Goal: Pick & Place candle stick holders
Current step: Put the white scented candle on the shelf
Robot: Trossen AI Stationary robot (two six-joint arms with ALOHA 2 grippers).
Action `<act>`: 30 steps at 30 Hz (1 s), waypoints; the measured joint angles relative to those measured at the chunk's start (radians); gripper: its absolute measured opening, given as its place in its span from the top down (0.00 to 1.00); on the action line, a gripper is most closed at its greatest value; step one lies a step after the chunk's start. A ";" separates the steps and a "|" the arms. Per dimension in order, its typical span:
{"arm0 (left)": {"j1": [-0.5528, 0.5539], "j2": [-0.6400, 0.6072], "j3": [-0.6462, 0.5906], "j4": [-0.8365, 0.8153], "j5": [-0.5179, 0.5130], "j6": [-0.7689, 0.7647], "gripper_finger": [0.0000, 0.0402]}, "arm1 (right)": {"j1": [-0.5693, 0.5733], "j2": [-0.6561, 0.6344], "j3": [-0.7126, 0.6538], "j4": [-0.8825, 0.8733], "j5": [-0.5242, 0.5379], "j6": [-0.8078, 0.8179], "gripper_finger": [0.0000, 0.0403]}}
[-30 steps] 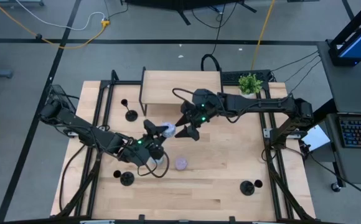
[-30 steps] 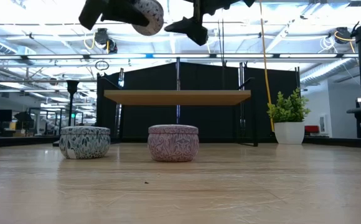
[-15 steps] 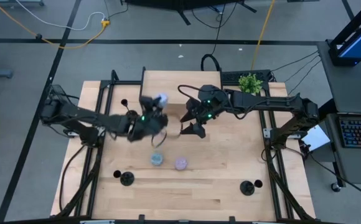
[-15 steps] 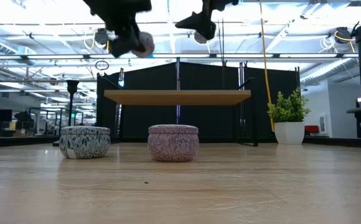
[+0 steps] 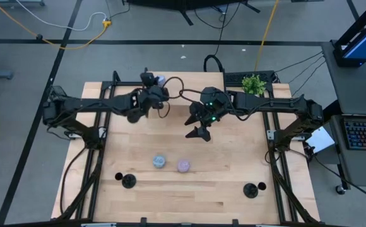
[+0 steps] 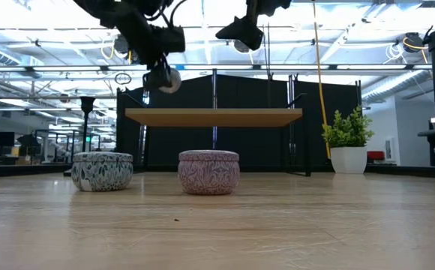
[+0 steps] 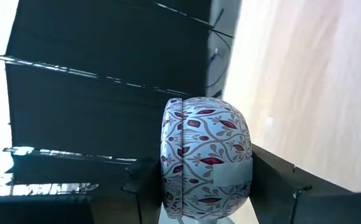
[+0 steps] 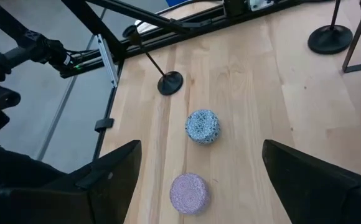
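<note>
My left gripper (image 5: 156,84) is shut on a white candle tin with a red and grey leaf pattern (image 7: 205,158), high over the table's far part by the wooden shelf (image 5: 183,88). It also shows in the low view (image 6: 165,79). My right gripper (image 5: 199,128) is open and empty in the air over the table's middle. The black candle stick holders stand on their disc bases: one near left (image 5: 129,181), one near right (image 5: 250,190), one by the shelf's leg (image 8: 330,38). No gripper touches them. My left gripper pinches the patterned tin between its two fingers, one finger (image 7: 140,186) at the tin's lidded end (image 7: 168,155) and the other at the opposite end (image 7: 249,155). The tin is lifted clear of the table and hangs below the gripper.
A blue tin (image 5: 159,162) and a purple tin (image 5: 183,166) sit on the table toward its near edge, also in the right wrist view (image 8: 203,126) (image 8: 190,191). A potted plant (image 5: 253,84) stands at the far right. Black frame rails run along both table sides.
My left gripper has carried the patterned tin from over the table's middle toward the far edge, up to the shelf, turning on the way. The tin stays in its hold and clear of the table. My right gripper has stayed open.
</note>
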 joint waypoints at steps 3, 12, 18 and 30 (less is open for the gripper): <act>0.016 0.021 0.000 0.000 0.033 0.020 0.54 | 0.000 0.000 0.000 -0.005 0.000 0.000 0.19; 0.070 0.057 0.000 -0.052 0.028 0.021 0.50 | 0.000 0.000 0.000 -0.004 0.000 0.015 0.19; 0.102 0.056 0.000 -0.107 0.034 0.020 0.52 | 0.000 0.000 0.000 -0.004 0.000 0.018 0.19; 0.140 0.054 0.000 -0.130 0.089 0.015 0.49 | 0.000 0.000 0.000 -0.003 0.000 0.019 0.19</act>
